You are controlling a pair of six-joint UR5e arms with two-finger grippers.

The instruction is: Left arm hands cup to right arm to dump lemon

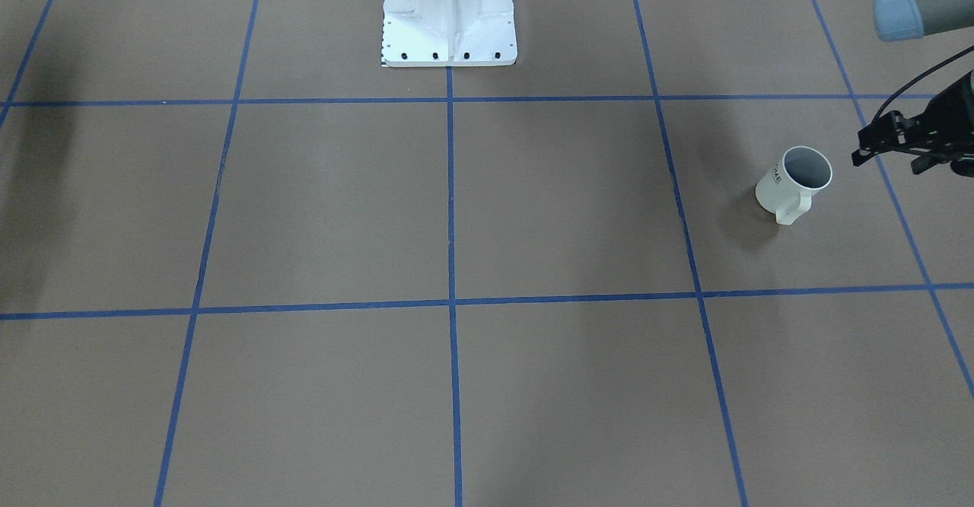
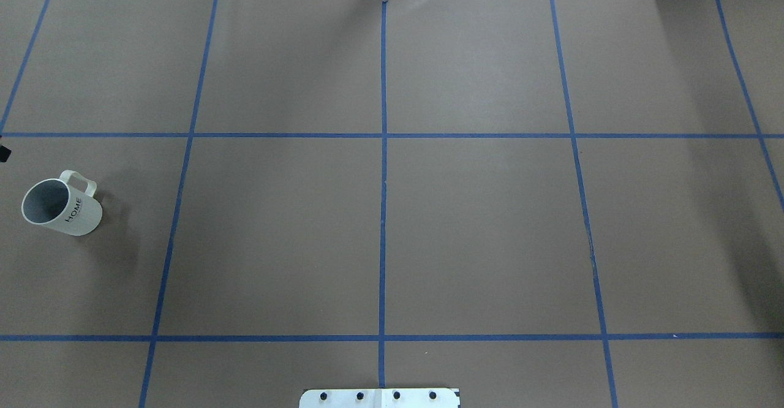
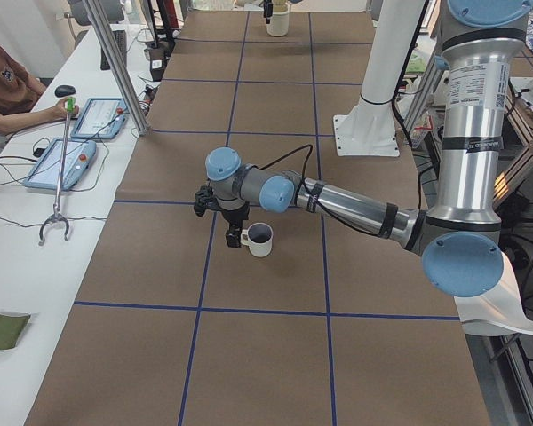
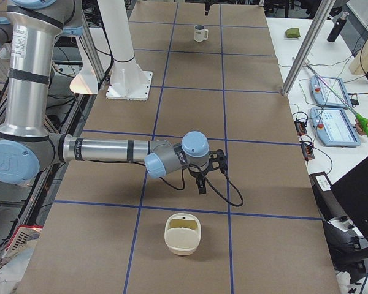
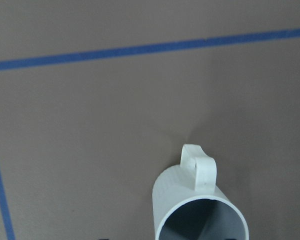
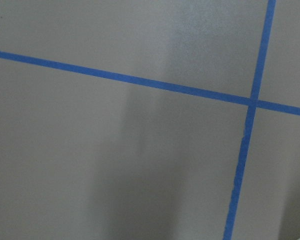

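The cream-white cup (image 1: 795, 183) stands upright on the brown table, near the end on my left, handle towards the far side (image 2: 61, 206). Its grey inside shows no lemon, also in the left wrist view (image 5: 200, 210). My left gripper (image 1: 890, 161) hovers just beside the cup on its outer side, apart from it, jaws apart and empty; the left side view (image 3: 224, 220) shows it next to the handle. My right gripper (image 4: 202, 182) hangs over the table's other end, and it is open.
A cream bowl-like container (image 4: 183, 234) sits near the right gripper, beyond the overhead view. The white robot pedestal (image 1: 449, 27) stands at mid-table. A side bench with tablets (image 3: 98, 115) and an operator (image 3: 4, 84) runs along the far edge.
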